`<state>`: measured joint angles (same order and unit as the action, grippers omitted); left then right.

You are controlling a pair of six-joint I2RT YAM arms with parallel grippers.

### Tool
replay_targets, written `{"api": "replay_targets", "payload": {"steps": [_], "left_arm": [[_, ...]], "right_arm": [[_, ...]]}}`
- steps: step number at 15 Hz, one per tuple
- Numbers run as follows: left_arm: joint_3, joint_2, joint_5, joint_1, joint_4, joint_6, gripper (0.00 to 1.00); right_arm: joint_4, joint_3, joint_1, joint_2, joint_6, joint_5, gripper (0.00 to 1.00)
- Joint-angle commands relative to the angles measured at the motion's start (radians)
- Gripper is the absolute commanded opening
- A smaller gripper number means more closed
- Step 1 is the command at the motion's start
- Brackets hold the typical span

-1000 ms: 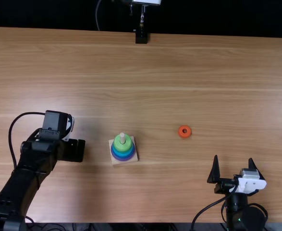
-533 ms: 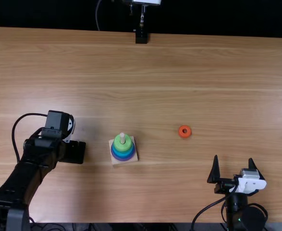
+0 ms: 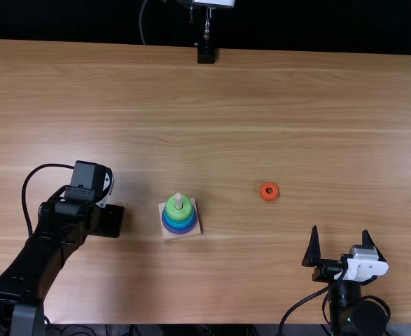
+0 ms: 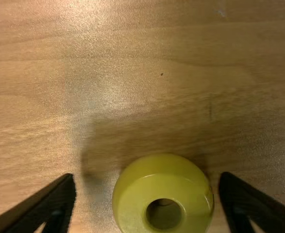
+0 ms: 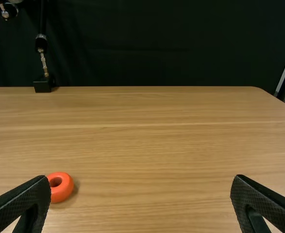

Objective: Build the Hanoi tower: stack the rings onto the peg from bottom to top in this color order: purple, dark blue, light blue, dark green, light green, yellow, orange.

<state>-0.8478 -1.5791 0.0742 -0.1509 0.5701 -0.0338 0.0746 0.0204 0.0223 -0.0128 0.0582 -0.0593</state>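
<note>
left wrist view: yellow ring point(image 4: 163, 182), apparently loose

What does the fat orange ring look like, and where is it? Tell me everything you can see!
The thick, round orange ring is shaped like a doughnut, with one hole through its middle. It looks smooth and slightly shiny, perhaps painted wood or plastic; I can't tell which. It lies flat on the light brown wooden table, off the peg, to the right of the stack of coloured rings in the top view. Only the table touches it.
</note>
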Motion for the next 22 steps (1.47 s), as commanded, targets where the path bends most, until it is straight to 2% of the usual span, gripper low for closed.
{"api": "replay_targets", "payload": {"steps": [1, 2, 4, 6, 10, 13, 17, 22], "left_arm": [[-0.01, -0.012, 0.001, -0.012, 0.002, -0.016, 0.17], [-0.01, -0.012, 0.001, -0.012, 0.002, -0.036, 0.12], [-0.008, -0.012, 0.001, -0.012, 0.004, -0.075, 0.1], [-0.011, -0.012, 0.003, -0.015, 0.004, -0.075, 0.0], [-0.096, -0.002, 0.007, -0.041, 0.021, -0.086, 0.0], [-0.197, -0.001, 0.007, -0.044, 0.144, -0.167, 0.0], [-0.392, -0.009, 0.007, -0.111, 0.374, -0.196, 0.0], [-0.68, -0.065, 0.007, -0.23, 0.671, -0.344, 0.0]], "right_arm": [[0.03, -0.008, 0.013, 0.013, 0.004, 0.0, 1.0], [0.031, -0.008, 0.013, 0.013, 0.004, 0.0, 1.0], [0.03, -0.008, 0.013, 0.013, 0.004, 0.0, 1.0], [0.03, -0.008, 0.013, 0.013, 0.004, 0.0, 1.0], [0.031, -0.008, 0.013, 0.013, 0.004, 0.0, 1.0], [0.03, -0.008, 0.013, 0.013, 0.004, 0.0, 1.0], [0.03, -0.008, 0.013, 0.013, 0.004, 0.0, 1.0], [0.031, -0.008, 0.013, 0.013, 0.004, 0.0, 1.0]]}}
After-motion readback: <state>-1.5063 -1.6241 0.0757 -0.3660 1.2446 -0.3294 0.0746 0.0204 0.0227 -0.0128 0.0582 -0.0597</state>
